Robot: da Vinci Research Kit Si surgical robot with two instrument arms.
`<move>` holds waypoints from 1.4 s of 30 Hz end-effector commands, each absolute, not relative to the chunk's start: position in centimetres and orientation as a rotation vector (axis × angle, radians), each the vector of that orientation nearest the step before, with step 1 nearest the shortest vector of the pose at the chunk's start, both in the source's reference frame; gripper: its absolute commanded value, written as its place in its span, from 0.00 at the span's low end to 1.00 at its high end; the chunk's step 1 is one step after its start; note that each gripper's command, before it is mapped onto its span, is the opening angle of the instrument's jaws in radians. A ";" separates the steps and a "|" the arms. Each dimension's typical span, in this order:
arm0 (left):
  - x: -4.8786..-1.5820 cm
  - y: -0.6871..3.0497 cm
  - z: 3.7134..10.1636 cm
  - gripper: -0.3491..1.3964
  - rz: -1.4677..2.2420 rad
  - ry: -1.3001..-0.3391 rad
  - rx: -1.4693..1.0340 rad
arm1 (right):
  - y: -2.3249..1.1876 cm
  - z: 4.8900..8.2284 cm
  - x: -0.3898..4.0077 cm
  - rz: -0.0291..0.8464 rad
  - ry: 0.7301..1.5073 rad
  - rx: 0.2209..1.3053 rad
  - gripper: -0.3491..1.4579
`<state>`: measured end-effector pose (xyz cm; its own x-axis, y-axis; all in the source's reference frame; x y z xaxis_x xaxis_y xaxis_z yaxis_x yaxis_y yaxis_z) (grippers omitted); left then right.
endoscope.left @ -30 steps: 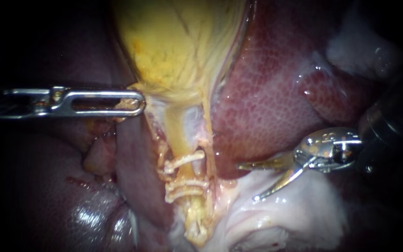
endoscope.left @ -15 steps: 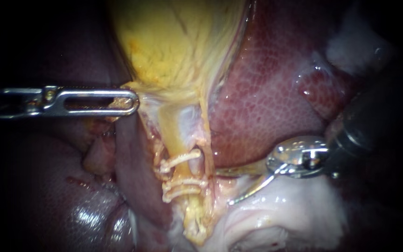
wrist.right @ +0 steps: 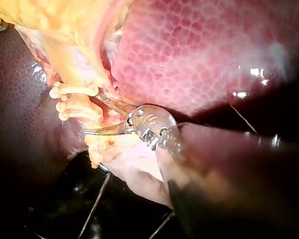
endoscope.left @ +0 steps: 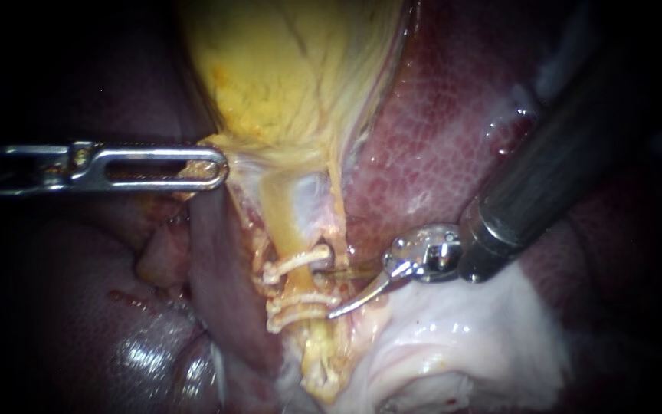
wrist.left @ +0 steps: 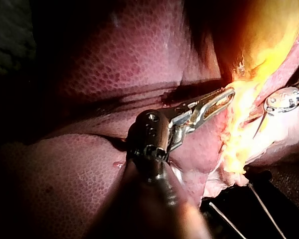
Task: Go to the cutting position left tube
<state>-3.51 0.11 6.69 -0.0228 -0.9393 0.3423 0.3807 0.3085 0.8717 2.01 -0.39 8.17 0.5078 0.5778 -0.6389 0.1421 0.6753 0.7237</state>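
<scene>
1. Gaping wide, the claw of the silver right instrument [endoscope.left: 326, 291] sits beside the white clips [endoscope.left: 300, 310] on the yellow left tube [endoscope.left: 281, 218].
2. Overshoot could nick a clip.
3. The claw of the left instrument [endoscope.left: 220, 167], above the clips, grips the yellow gallbladder [endoscope.left: 285, 77]; slipping slackens the tube.
</scene>
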 end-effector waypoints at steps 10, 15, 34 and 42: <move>-3.52 0.10 6.68 0.00 -1.178 -1.129 0.643 | -0.35 8.15 2.30 0.336 1.093 0.875 0.98; -3.51 0.10 6.68 0.00 -1.177 -1.129 0.643 | -0.40 8.05 2.38 0.331 1.135 0.926 0.98; -3.50 0.15 6.75 0.00 -1.179 -1.129 0.641 | -0.73 7.90 2.55 0.242 1.144 1.082 0.95; -3.50 0.16 6.78 0.00 -1.179 -1.129 0.641 | -0.72 7.90 2.69 0.239 1.173 1.129 0.94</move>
<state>-3.50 0.16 6.78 -0.0240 -0.9391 0.3429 0.3835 0.3081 0.8707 2.71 -0.73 7.91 0.4315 0.6705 -0.6035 0.3871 0.4666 0.7952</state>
